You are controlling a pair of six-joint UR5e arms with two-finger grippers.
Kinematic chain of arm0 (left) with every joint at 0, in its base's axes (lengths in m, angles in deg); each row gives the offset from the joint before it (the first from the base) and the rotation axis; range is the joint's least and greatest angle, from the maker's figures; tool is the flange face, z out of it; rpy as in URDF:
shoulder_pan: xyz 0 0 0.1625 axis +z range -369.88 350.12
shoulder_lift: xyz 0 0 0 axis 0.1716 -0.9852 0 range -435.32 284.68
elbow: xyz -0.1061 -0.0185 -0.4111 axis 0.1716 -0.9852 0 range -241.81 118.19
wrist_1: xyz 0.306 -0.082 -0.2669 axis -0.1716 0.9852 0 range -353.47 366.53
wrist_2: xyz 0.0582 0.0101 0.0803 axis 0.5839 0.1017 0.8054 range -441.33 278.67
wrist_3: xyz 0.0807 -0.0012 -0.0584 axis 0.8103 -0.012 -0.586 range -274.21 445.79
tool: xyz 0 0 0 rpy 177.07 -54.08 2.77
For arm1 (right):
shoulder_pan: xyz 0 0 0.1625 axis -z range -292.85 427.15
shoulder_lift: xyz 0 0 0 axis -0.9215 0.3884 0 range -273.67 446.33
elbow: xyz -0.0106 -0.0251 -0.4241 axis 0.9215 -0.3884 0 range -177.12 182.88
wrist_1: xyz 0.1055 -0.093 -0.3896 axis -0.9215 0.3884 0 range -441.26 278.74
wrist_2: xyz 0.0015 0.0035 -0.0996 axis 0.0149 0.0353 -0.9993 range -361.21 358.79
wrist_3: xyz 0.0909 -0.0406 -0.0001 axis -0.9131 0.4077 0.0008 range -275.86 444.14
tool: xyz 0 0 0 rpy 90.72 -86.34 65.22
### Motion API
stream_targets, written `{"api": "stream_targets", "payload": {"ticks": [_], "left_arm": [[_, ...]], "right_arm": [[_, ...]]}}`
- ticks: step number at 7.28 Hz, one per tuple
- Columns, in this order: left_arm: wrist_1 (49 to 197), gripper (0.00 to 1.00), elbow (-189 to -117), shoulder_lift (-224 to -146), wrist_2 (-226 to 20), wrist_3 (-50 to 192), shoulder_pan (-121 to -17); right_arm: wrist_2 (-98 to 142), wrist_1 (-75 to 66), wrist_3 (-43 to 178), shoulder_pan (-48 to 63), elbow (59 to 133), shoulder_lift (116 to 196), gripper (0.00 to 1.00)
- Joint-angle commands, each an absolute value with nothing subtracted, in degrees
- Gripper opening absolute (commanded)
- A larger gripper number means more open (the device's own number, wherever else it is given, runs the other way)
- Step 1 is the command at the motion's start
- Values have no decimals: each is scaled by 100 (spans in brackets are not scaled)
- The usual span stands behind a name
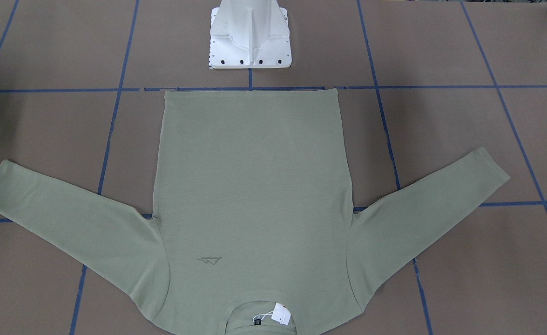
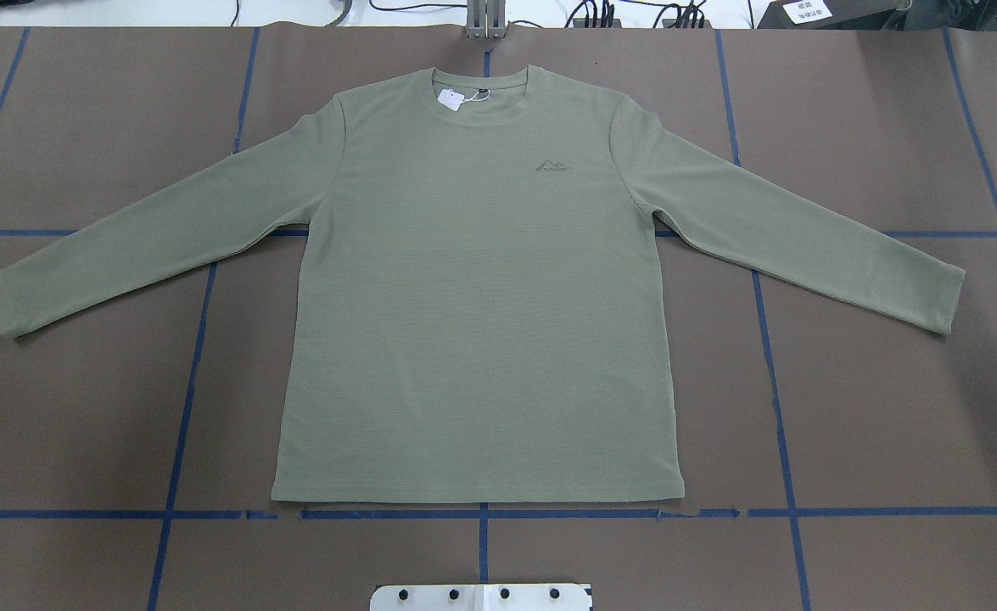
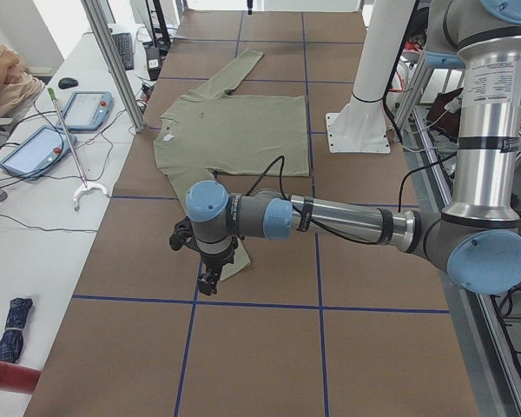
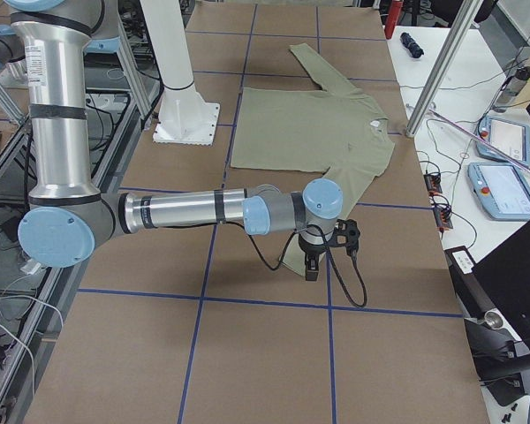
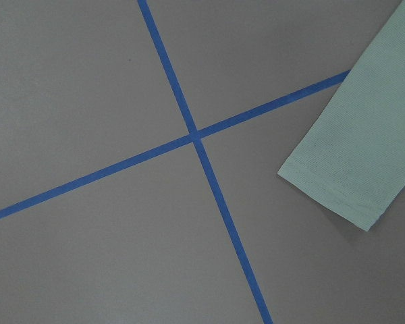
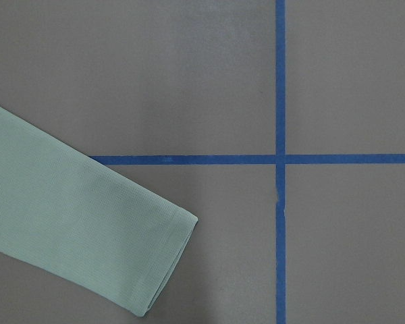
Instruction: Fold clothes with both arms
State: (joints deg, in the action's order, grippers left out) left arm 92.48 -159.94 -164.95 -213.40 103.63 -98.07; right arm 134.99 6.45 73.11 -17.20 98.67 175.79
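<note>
The sage-green long-sleeved shirt (image 2: 481, 297) lies flat and face up on the brown table, sleeves spread, hem toward the robot base, neck tag at the far end (image 1: 280, 312). Neither arm shows in the overhead or front views. In the exterior left view the left gripper (image 3: 210, 278) points down over the near sleeve's cuff. In the exterior right view the right gripper (image 4: 311, 269) points down over the other cuff. The wrist views show the cuffs (image 5: 344, 169) (image 6: 88, 229) lying flat, with no fingers in sight. I cannot tell whether either gripper is open or shut.
The white pedestal base (image 1: 250, 42) stands just behind the hem. Blue tape lines (image 2: 481, 513) cross the table. Metal posts (image 3: 113, 61) (image 4: 442, 66) and side desks with tablets (image 3: 35, 148) (image 4: 503, 190) border the far edge beyond the collar.
</note>
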Motion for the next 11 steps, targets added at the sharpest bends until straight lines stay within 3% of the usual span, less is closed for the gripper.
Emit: {"api": "stream_targets", "payload": {"ticks": [1, 11], "left_arm": [[9248, 100, -16015, -16505, -21334, 10389, -9803], [9266, 100, -15998, -16418, -21902, 10337, -9821]], "right_arm": [[13511, 637, 7307, -1705, 9859, 17598, 100], [13546, -374, 7219, -1329, 9710, 17747, 100]]}}
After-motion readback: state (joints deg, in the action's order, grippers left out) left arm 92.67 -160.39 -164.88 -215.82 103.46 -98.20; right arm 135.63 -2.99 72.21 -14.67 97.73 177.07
